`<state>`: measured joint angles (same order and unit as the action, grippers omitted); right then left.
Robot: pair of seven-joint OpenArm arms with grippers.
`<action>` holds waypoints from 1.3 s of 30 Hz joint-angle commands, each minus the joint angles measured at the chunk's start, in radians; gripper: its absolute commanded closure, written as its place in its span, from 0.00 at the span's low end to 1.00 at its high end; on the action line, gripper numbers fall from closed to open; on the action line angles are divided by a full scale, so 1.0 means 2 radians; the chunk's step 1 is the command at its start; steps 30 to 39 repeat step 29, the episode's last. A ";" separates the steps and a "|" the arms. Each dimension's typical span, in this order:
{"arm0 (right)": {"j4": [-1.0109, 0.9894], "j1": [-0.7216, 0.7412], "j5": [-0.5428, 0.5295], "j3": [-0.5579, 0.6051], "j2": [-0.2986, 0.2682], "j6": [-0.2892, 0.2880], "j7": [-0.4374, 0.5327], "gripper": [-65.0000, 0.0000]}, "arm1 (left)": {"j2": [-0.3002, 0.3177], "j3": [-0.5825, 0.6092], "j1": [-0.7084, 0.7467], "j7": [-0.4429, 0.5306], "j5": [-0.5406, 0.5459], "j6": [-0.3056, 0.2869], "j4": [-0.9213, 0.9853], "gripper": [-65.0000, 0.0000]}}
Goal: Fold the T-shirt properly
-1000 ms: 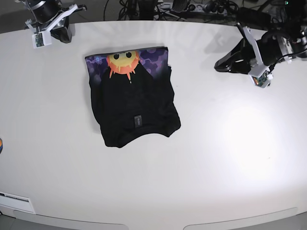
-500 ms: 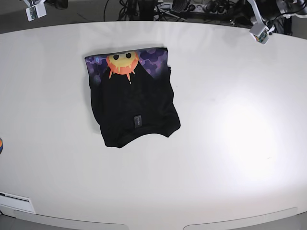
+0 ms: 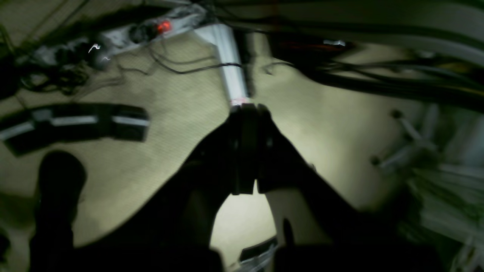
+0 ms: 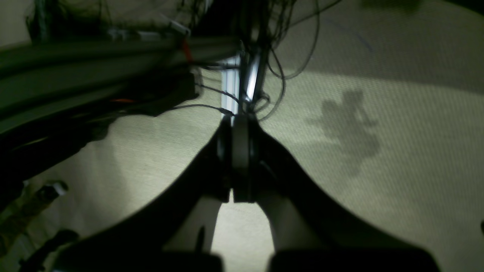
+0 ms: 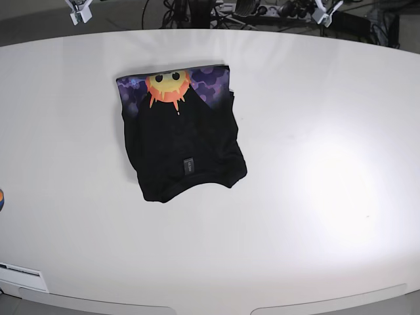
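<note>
Table [image 5: 315, 197]: white, rounded.
Power strip [image 3: 151, 28]: on beige floor, red light lit.
Cables [image 4: 272, 56]: tangled, dark.

The folded T-shirt [image 5: 180, 134] lies on the white table [image 5: 315, 164].

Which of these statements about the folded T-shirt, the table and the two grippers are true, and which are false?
1. The T-shirt lies folded on the white table. True.
2. The sun face print shows along the shirt's far edge. True.
3. The left gripper holds the shirt. False: it is shut on nothing, away from the shirt.
4. The right gripper is wide open. False: its jaws are shut together.
5. A small label shows on the black cloth. True.
6. The shirt hangs over the table's near edge. False: it lies fully on the tabletop.
</note>
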<state>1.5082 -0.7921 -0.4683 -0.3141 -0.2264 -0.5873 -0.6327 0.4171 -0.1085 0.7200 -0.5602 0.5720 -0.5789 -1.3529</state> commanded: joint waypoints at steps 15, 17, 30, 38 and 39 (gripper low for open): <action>-0.399 0.229 0.201 0.190 -0.005 0.108 0.242 1.00 | -0.085 0.109 -0.248 0.308 -0.167 0.104 0.440 1.00; -0.422 0.246 0.201 0.226 0.010 0.148 0.241 1.00 | -0.103 0.131 -0.254 0.304 -0.167 0.124 0.440 1.00; -0.430 0.261 0.224 0.313 0.100 0.206 0.253 1.00 | -0.163 0.230 -0.259 0.320 -0.135 0.199 0.439 1.00; -0.430 0.261 0.224 0.313 0.100 0.206 0.253 1.00 | -0.163 0.230 -0.259 0.320 -0.135 0.199 0.439 1.00; -0.430 0.261 0.224 0.313 0.100 0.206 0.253 1.00 | -0.163 0.230 -0.259 0.320 -0.135 0.199 0.439 1.00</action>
